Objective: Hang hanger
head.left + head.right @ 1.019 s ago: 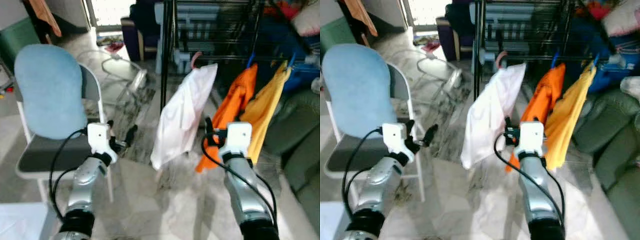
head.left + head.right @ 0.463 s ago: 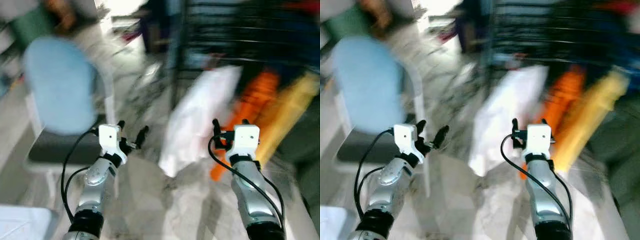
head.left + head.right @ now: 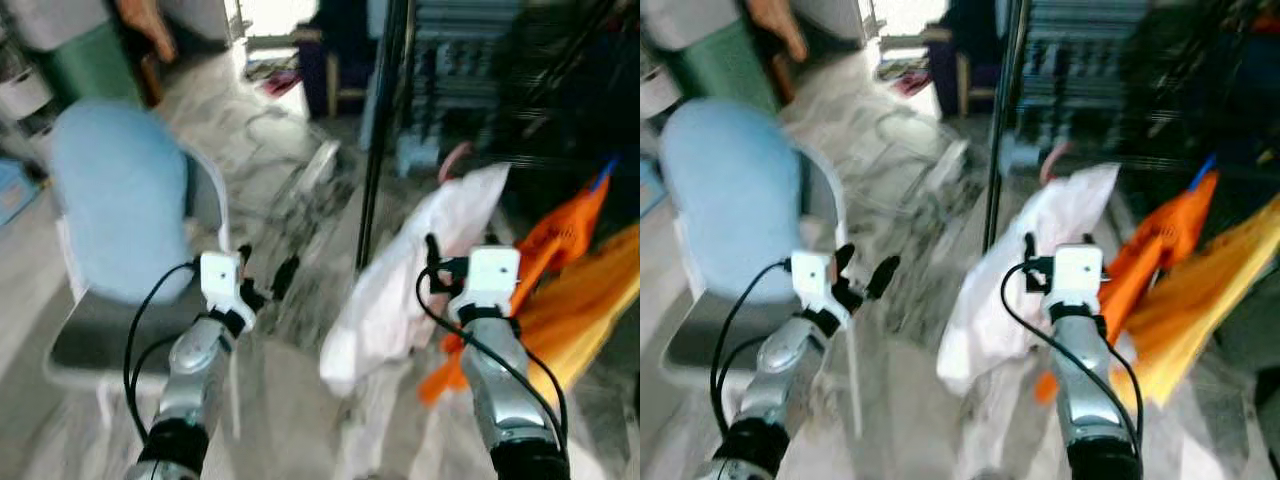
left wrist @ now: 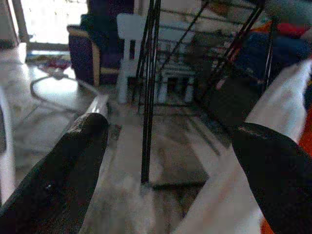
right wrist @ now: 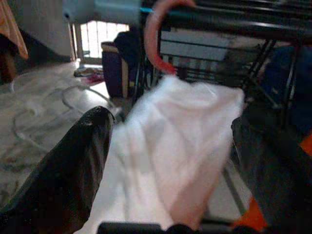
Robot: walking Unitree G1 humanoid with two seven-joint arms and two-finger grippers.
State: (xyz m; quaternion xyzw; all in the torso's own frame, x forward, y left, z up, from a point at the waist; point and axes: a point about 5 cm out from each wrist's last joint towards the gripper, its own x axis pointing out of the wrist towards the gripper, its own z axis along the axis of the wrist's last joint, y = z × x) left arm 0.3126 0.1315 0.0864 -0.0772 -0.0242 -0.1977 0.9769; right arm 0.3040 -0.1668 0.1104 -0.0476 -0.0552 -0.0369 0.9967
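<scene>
A white garment (image 3: 410, 275) hangs from a pink hanger hook (image 5: 155, 41) that sits over the black rail (image 5: 229, 27) of a drying rack. Beside it on the same rack hang an orange garment (image 3: 560, 235) on a blue hook and a yellow one (image 3: 590, 300). My right gripper (image 5: 168, 124) is open just in front of the white garment, below the hook, holding nothing. Raised at my left, my left gripper (image 3: 268, 264) is also open and empty, pointing toward the rack's black upright pole (image 4: 148, 87).
A folding chair with a light blue cushion (image 3: 120, 200) stands close at my left. A green bin (image 3: 90, 60) is at the back left, and cables (image 3: 275, 130) lie on the marble floor. A dark armchair (image 4: 100, 48) sits behind the rack.
The whole picture has shifted and tilted, so the camera has moved; some blur remains. Both arms have moved with open fingers. The white garment still hangs on the rail.
</scene>
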